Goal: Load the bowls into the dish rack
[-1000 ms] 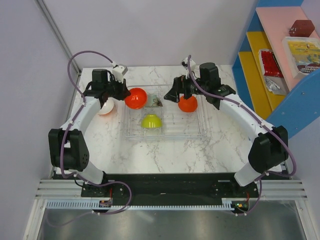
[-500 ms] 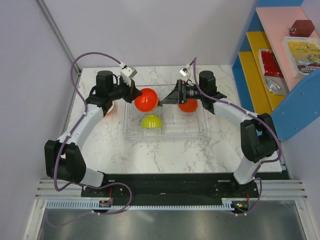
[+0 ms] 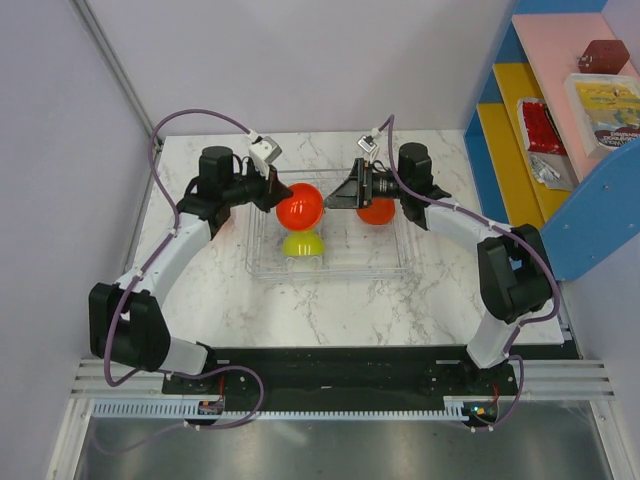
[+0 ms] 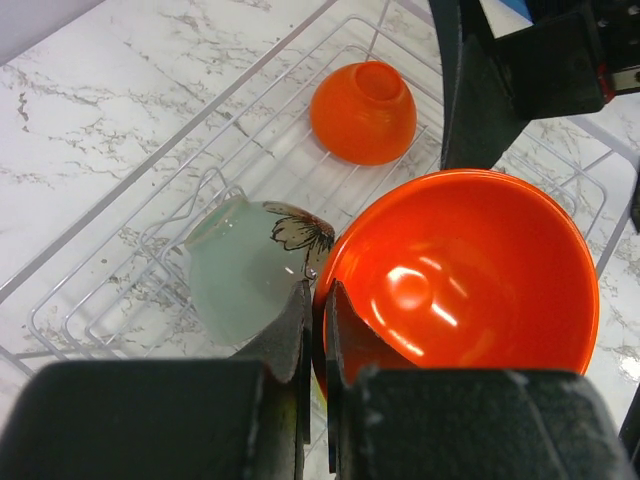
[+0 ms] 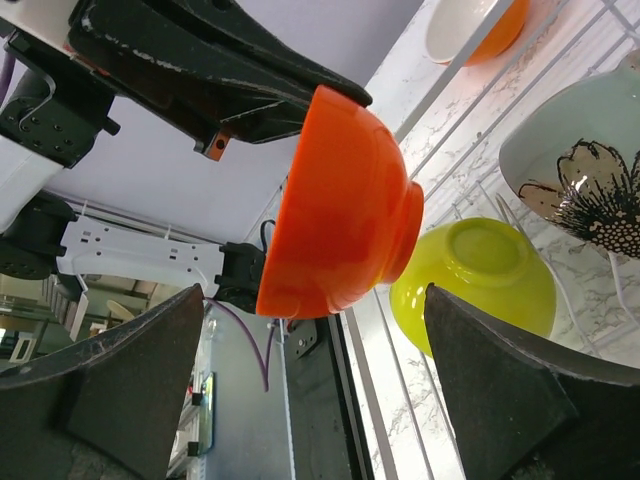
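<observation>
The left gripper [image 4: 318, 292] pinches a red-orange bowl [image 4: 470, 280] by its rim (bowl right of the jaws). Left of them sits a pale flowered bowl [image 4: 240, 280]; beyond, an upturned orange bowl [image 4: 362, 112].

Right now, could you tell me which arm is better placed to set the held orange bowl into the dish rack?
Left. The left gripper is shut on the rim of the held orange bowl, above the dish rack; the right gripper is open and empty.
</observation>
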